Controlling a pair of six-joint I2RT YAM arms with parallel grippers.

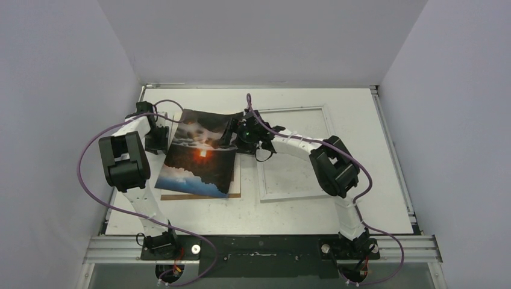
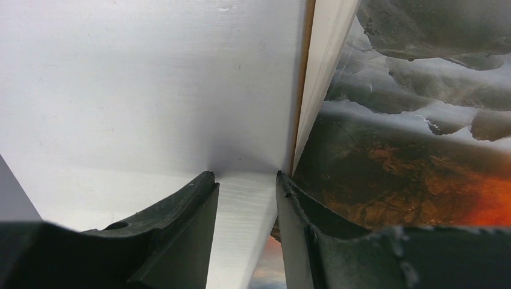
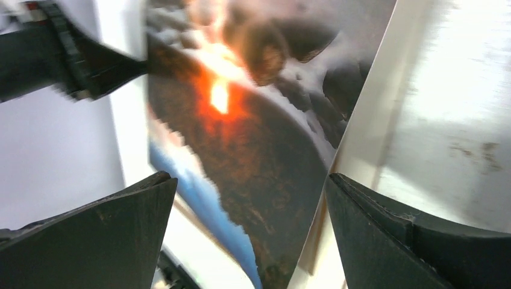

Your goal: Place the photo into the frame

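The photo (image 1: 199,159), a dark sunset print, is raised and bowed left of the table's centre. It lies partly over a brown backing board (image 1: 199,196). My left gripper (image 1: 161,137) is at its left edge. In the left wrist view the white table top fills the gap between the fingers (image 2: 246,174), which are partly open, and the picture side (image 2: 410,150) shows to the right. My right gripper (image 1: 232,137) stands wide open at the print's upper right edge, and that edge (image 3: 265,138) runs between the tips (image 3: 250,177). The white frame (image 1: 293,108) lies flat to the right.
The right arm's forearm (image 1: 295,144) stretches across the frame's left side. The backing board's thin brown edge (image 2: 304,72) shows beside the print. Grey enclosure walls (image 1: 60,90) close in the table on the left, back and right. A metal rail (image 1: 259,247) runs along the near edge.
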